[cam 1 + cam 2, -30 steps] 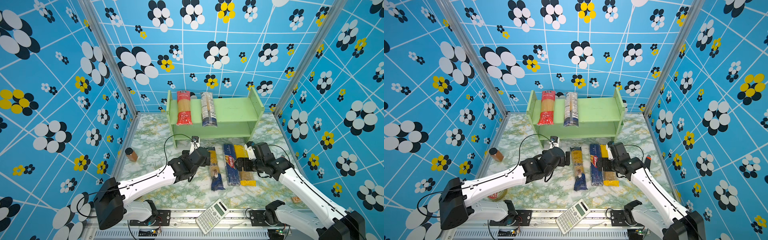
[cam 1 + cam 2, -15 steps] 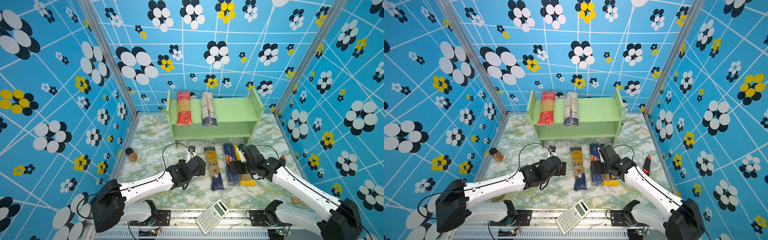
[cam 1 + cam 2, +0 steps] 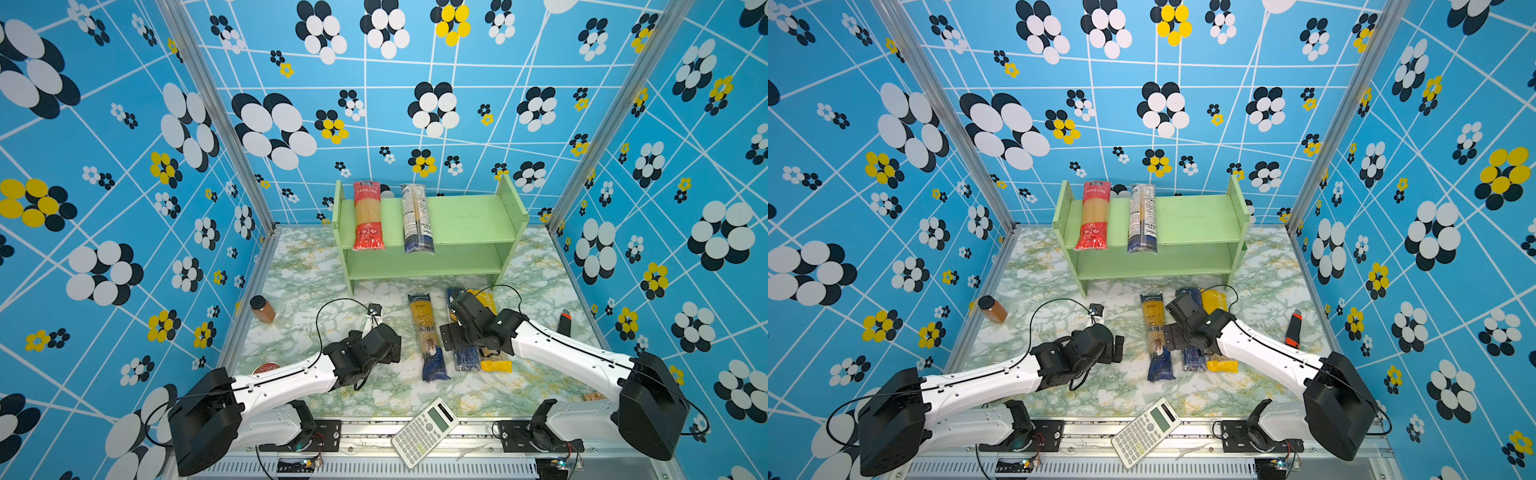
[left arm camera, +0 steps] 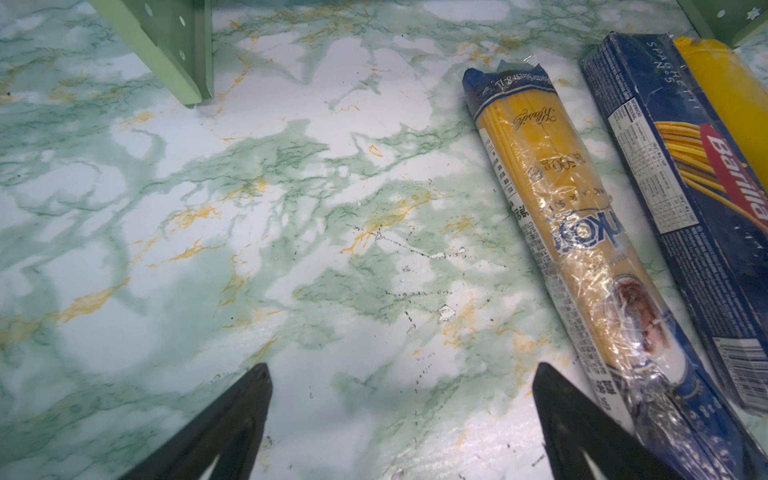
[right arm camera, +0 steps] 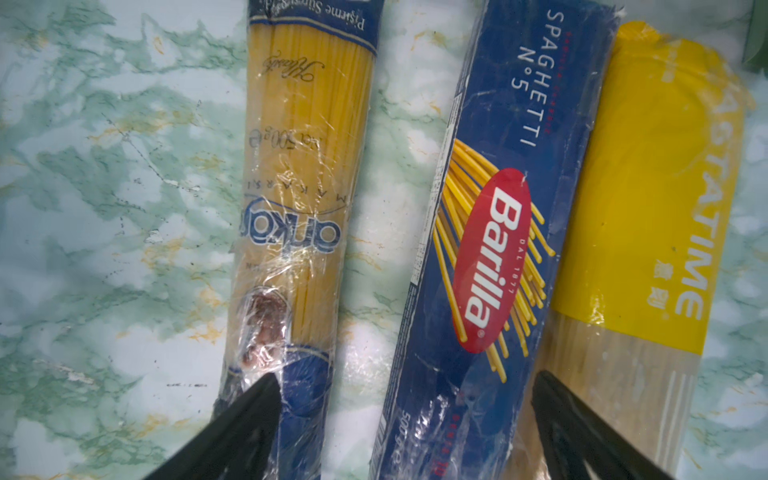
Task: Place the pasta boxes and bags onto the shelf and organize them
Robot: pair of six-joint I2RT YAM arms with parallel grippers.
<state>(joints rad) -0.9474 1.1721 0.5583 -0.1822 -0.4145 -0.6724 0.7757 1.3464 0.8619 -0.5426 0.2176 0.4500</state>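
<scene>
Three walls (image 3: 415, 62) close the scene in on the back and both sides. They are bright blue, crossed by thin white lines and scattered with flowers of white, black and yellow ovals. Silver metal posts (image 3: 222, 124) stand at the two back corners. The tabletop (image 3: 299, 266) has a white-and-green marble pattern with yellow veins. A silver rail (image 3: 365, 430) runs along its front edge. The light is bright and even.

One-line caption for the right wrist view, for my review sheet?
Open right hand over the Barilla box, yellow-navy bag and yellow bag lying either side.
</scene>
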